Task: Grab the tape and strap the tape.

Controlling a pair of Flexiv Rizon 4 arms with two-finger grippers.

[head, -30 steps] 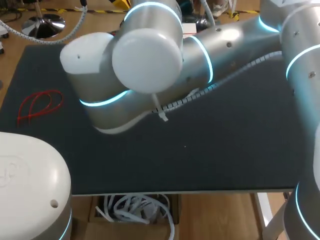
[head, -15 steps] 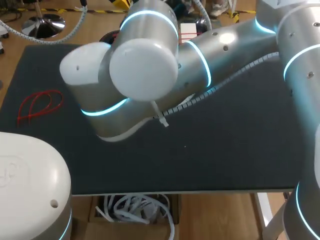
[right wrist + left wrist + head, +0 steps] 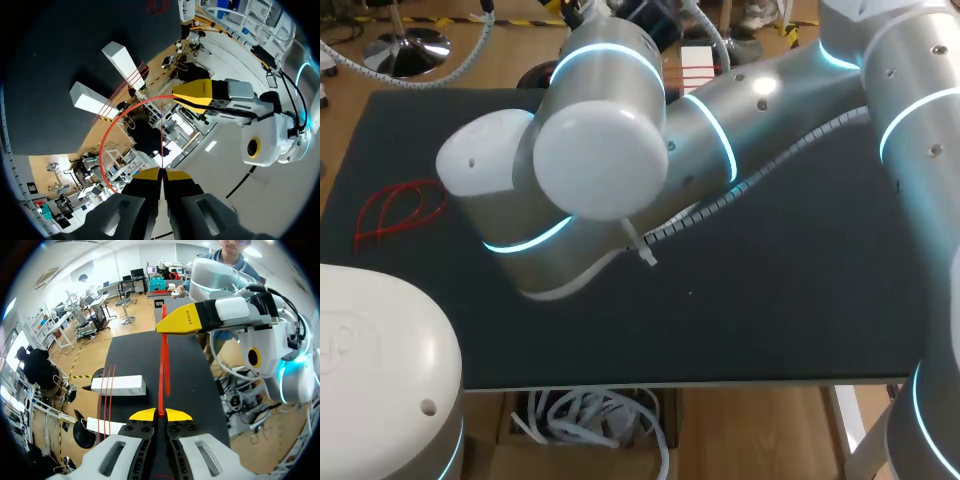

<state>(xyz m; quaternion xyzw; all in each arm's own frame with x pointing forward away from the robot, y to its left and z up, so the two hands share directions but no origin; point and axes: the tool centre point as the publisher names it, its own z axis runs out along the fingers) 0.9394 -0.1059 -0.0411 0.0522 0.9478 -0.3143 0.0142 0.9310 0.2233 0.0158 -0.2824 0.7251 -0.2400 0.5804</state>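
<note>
**Q:** What do you see spanning the worktop (image 3: 770,290)?
**A:** Your right arm (image 3: 600,170), entering at the right edge and reaching past the middle toward the far edge.

**Q:** And the claws?
**A:** Your left gripper (image 3: 161,414) and right gripper (image 3: 161,174) each pinch their yellow tips tight on the red tape (image 3: 160,390). It hangs between them, bowed, above the worktop. A white block (image 3: 120,385) lies at the far edge, and a spare red loop (image 3: 400,210) near the left edge.

Silver-white right arm (image 3: 760,100) — cyan rings, screws, ribbed cable (image 3: 720,197); left pincer (image 3: 160,414) yellow-tipped.
</note>
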